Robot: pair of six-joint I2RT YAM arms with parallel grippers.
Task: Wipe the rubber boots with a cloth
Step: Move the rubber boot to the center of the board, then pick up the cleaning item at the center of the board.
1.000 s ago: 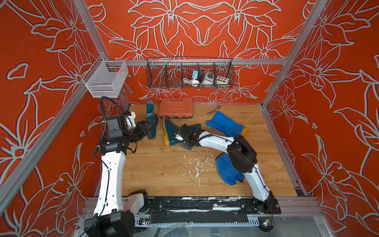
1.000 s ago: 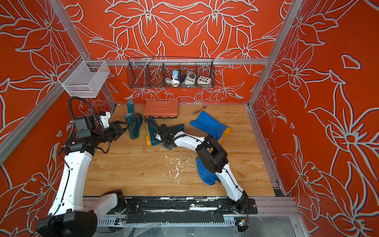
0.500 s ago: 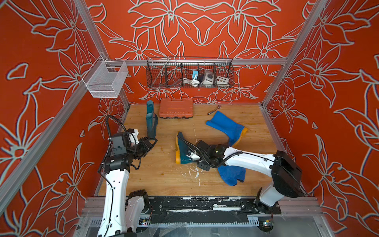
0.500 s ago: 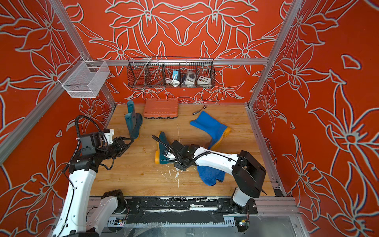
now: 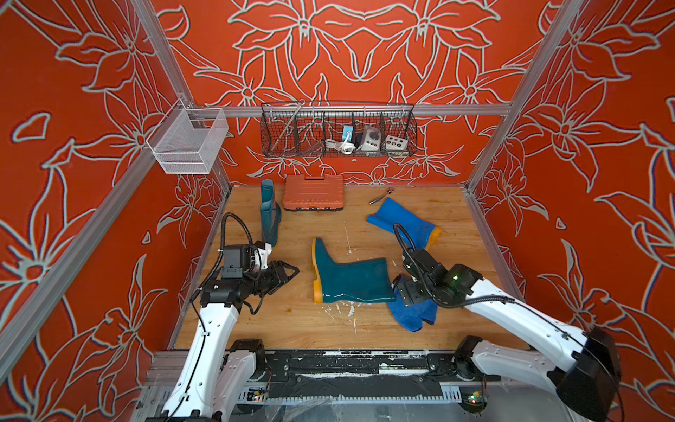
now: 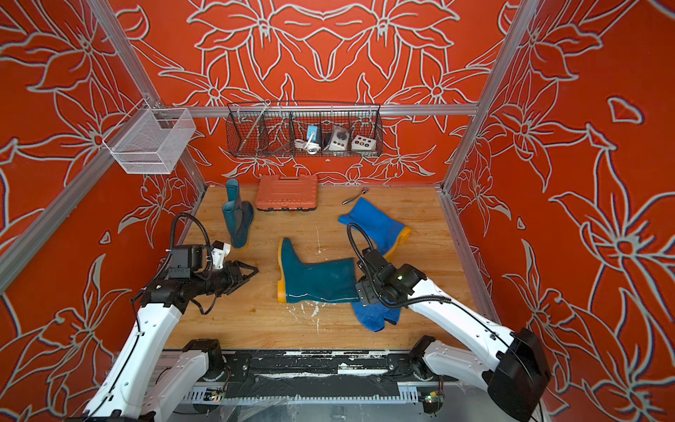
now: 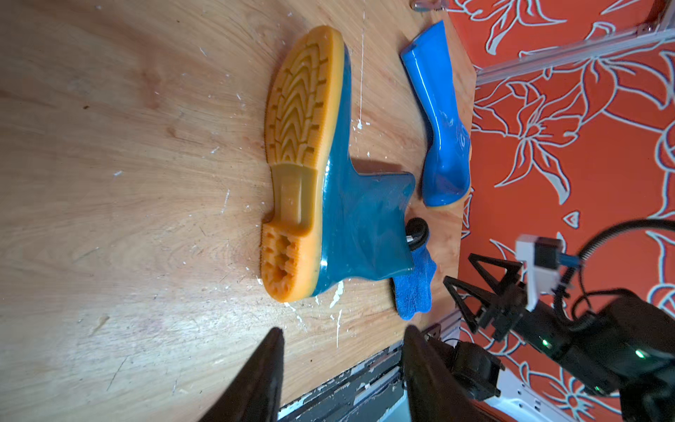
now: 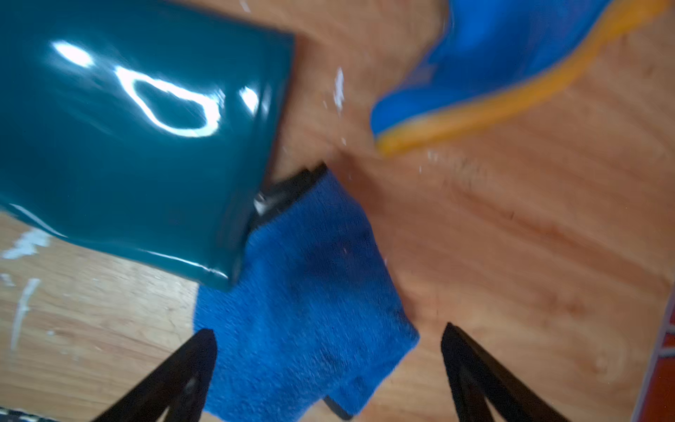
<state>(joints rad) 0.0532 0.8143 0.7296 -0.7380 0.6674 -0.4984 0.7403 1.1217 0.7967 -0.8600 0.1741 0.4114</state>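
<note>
We have the cloth (image 8: 310,292) lying on the worktop (image 5: 292,321) just below our right hand (image 8: 327,329). One edge seems tucked under the shaft mouth of the teal boot (image 5: 350,281). That boot lies on its side, long axis across the worktop, sole toward our left hand (image 7: 343,329) and mouth toward the right. Our right arm is clearly the nearer to the cloth; it reaches low, wrist pitched down, fingers spread wide and empty. Our left hand hovers short of the sole, fingers apart, holding nothing.
</note>
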